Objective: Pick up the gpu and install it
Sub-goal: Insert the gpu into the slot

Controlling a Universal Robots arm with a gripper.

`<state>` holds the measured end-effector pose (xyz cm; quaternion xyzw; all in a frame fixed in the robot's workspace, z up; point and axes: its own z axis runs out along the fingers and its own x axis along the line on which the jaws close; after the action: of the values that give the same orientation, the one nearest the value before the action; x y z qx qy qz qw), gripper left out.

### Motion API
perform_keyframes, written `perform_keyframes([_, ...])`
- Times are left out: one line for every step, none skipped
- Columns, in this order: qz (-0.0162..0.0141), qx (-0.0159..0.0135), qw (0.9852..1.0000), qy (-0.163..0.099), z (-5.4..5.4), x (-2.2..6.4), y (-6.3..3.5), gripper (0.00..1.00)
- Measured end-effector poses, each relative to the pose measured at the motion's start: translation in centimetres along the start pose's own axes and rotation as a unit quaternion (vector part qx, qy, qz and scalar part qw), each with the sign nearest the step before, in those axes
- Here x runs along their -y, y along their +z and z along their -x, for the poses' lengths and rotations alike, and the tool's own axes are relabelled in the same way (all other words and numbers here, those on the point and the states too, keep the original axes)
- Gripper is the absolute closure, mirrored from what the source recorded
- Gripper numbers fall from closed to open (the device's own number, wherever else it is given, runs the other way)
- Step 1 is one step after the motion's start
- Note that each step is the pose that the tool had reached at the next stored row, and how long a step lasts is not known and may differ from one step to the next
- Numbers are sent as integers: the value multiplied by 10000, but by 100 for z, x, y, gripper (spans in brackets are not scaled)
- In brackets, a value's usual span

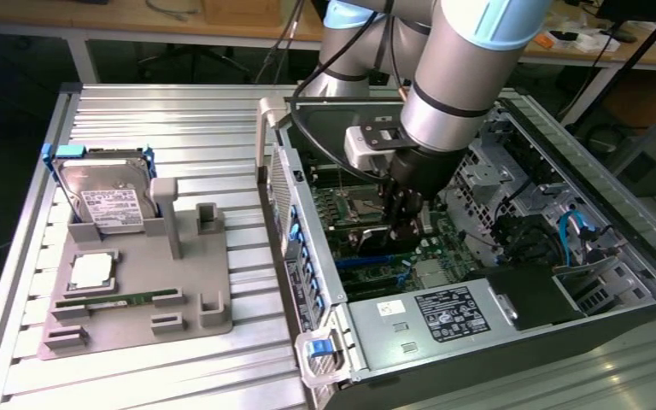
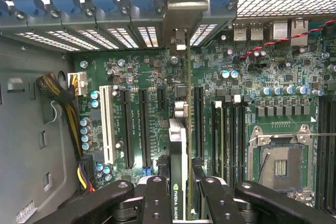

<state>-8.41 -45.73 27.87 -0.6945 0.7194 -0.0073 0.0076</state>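
Inside the open computer case (image 1: 601,256), the gripper (image 2: 178,192) clamps the thin, dark, edge-on gpu (image 2: 178,150).

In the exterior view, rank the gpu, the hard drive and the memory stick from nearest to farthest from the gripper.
1. gpu: held edge-on in the gripper, inside the computer case.
2. hard drive: upright in the grey holder, toward the exterior view's left.
3. memory stick: lying flat lower on that holder, slightly farther.
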Motion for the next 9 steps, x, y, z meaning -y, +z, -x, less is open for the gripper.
perform_keyframes([0, 0, 10000, 0, 0, 0, 5, 73])
perform_keyframes([0, -1, 10000, 0, 0, 0, 12, 73])
perform_keyframes([0, -1, 10000, 0, 0, 0, 21, 73])
perform_keyframes([1, -1, 10000, 0, 0, -1, 28, 73])
perform_keyframes([1, -1, 10000, 0, 1, -1, 39, 73])
perform_keyframes([0, -1, 10000, 0, 2, -1, 50, 73])
perform_keyframes([0, -1, 10000, 0, 2, -1, 57, 73])
perform_keyframes([1, -1, 10000, 0, 2, -2, 63, 73])
perform_keyframes([1, -1, 10000, 0, 2, -2, 71, 73])
